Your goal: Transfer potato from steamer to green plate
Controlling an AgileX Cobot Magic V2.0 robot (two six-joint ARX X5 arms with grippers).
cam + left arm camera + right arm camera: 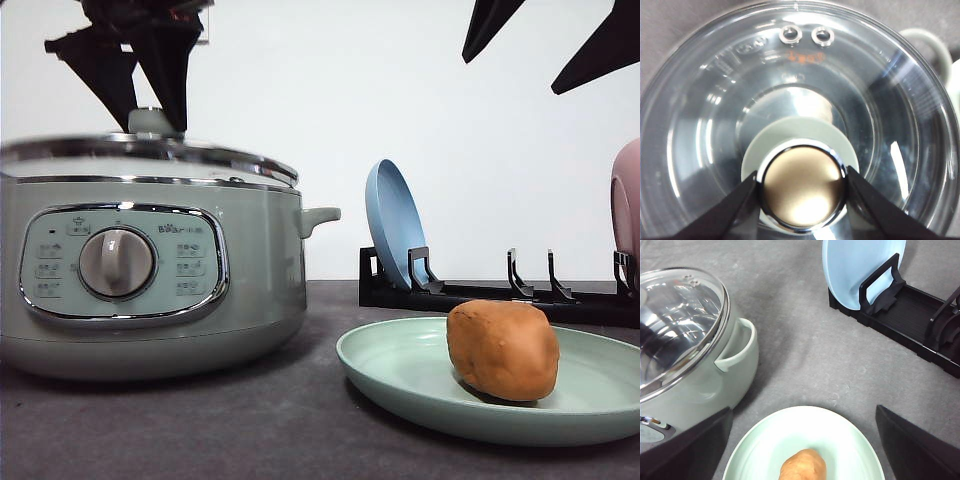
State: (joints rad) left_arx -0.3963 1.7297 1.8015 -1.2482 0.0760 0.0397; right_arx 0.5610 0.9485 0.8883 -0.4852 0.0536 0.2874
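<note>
the potato (pixel 502 349) rests on the green plate (pixel 400 375), to the right of the steamer (pixel 150 280) on a dark grey table (pixel 250 430). the steamer's glass lid (pixel 715 100) is just above the pot, and the left gripper (pixel 802 187) is closed around the lid's shiny knob (pixel 802 185), one finger touching each side. the right gripper (pixel 802 440) hangs above the plate with its fingers spread wide, holding nothing. behind the plate, a blue plate (pixel 395 225) stands upright in a black rack (pixel 500 290).
</note>
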